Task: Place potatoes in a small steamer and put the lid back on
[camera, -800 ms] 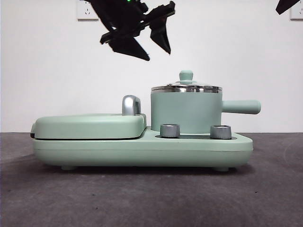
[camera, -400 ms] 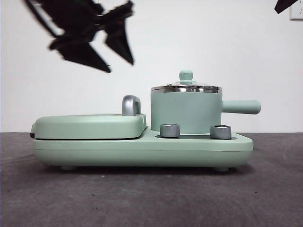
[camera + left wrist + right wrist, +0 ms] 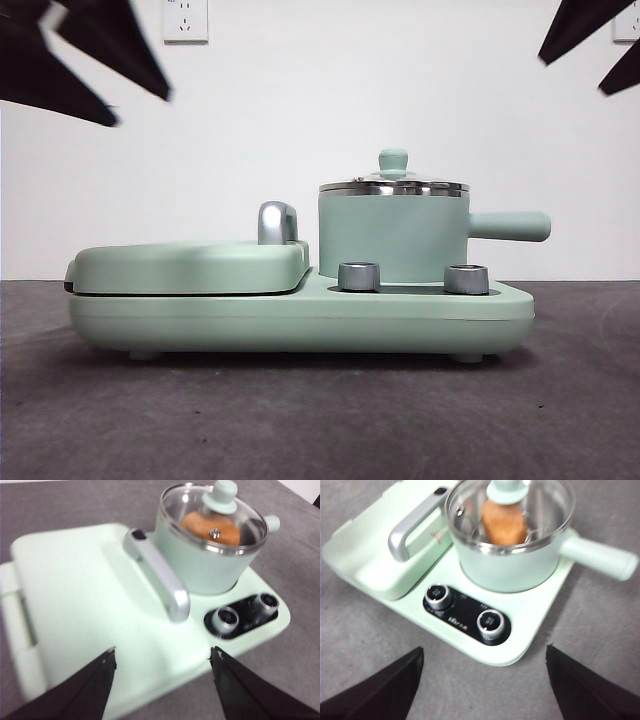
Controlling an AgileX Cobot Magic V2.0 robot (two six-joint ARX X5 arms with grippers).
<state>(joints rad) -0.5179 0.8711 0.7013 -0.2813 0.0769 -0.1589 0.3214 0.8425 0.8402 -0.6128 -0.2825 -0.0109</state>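
The mint-green steamer [image 3: 393, 235] stands on the right half of the mint-green appliance, its straight handle [image 3: 510, 226] pointing right. The glass lid [image 3: 394, 186] with its mint-green knob [image 3: 393, 160] sits on the steamer's rim. Through the lid the orange-brown potato [image 3: 209, 528] shows inside the pot; it also shows in the right wrist view [image 3: 503, 523]. My left gripper [image 3: 161, 661] is open and empty, high above the griddle cover. My right gripper [image 3: 485, 655] is open and empty, high above the front of the appliance. Both show as black tips at the front view's top corners.
The flat mint-green griddle cover [image 3: 190, 265] with a chrome handle [image 3: 277, 222] fills the appliance's left half. Two steel dials [image 3: 359, 276] [image 3: 466, 278] stand at the front of the base [image 3: 300, 320]. Grey table [image 3: 320, 420] lies around it, a white wall behind.
The left gripper has sunk a little and moved left, away from the steamer, to the top left corner. The right gripper's tips show larger at the top right. The steamer and lid have not moved.
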